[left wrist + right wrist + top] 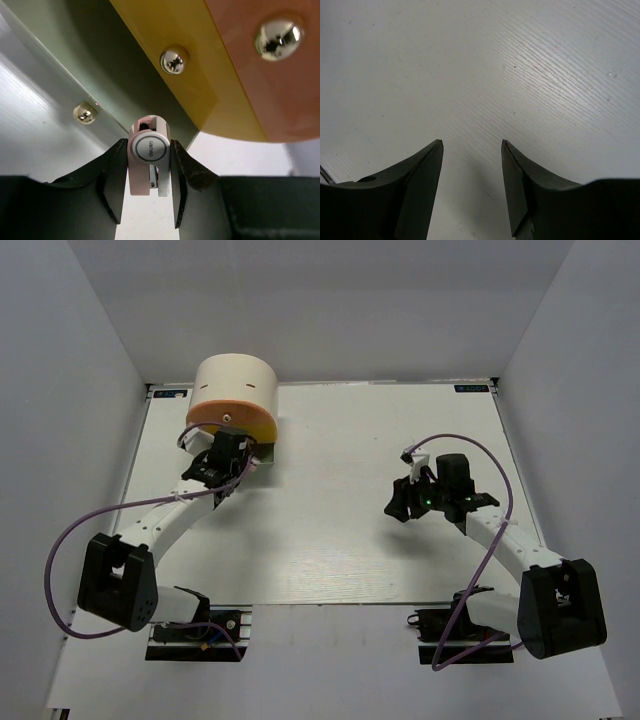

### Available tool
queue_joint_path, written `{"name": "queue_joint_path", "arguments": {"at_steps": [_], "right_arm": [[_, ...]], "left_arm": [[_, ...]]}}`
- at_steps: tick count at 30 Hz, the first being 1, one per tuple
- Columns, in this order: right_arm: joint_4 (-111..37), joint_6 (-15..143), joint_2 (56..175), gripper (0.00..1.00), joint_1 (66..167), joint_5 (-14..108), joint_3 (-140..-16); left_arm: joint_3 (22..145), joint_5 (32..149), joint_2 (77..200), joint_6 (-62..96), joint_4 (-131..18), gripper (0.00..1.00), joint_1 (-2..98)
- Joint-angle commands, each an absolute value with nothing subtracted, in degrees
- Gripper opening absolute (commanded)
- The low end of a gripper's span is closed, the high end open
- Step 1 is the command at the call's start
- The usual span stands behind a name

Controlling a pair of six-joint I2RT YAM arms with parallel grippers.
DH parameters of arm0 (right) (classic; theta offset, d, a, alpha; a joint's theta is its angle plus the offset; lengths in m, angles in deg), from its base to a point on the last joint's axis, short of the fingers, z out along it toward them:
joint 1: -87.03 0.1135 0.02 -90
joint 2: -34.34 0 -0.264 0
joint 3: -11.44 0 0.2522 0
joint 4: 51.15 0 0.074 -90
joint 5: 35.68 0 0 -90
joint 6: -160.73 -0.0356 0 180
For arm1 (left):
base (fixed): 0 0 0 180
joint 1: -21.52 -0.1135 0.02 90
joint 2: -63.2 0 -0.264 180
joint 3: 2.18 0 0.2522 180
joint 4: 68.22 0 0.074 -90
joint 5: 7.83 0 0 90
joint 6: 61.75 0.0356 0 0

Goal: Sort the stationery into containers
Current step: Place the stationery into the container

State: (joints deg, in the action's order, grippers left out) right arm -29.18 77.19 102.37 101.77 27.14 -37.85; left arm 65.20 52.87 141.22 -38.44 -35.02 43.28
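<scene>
Right gripper [472, 170] hangs open over the table [495, 65]. Left gripper [148, 170] pinches the pinkish-white stapler [150, 149], plain in its wrist view but hidden from above. Just beyond are the cream box [236, 388], its yellow drawer [200, 85] and orange drawer [250, 95]

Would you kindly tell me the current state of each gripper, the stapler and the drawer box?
left gripper: shut on the stapler.
stapler: held in the left gripper, close to the box's tiers.
right gripper: open, holding nothing.
box: upright; cannot tell whether any tier is open.
</scene>
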Motion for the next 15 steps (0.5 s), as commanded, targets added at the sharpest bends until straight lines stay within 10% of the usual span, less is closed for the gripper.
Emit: {"name": "queue_joint_path", "arguments": {"at_steps": [1,15], "right_arm": [[-31.2,77.8,101.4,0.56,101.4,26.6,-37.3],[-31.1,78.5,101.8,0.56,101.4,26.5,-36.9]], "left_arm": [[61.4,53.6,137.9,-48.7,-45.0,0.12,42.6],[55.9,52.1,140.5,-60.5,-58.5,0.13,40.9]]}}
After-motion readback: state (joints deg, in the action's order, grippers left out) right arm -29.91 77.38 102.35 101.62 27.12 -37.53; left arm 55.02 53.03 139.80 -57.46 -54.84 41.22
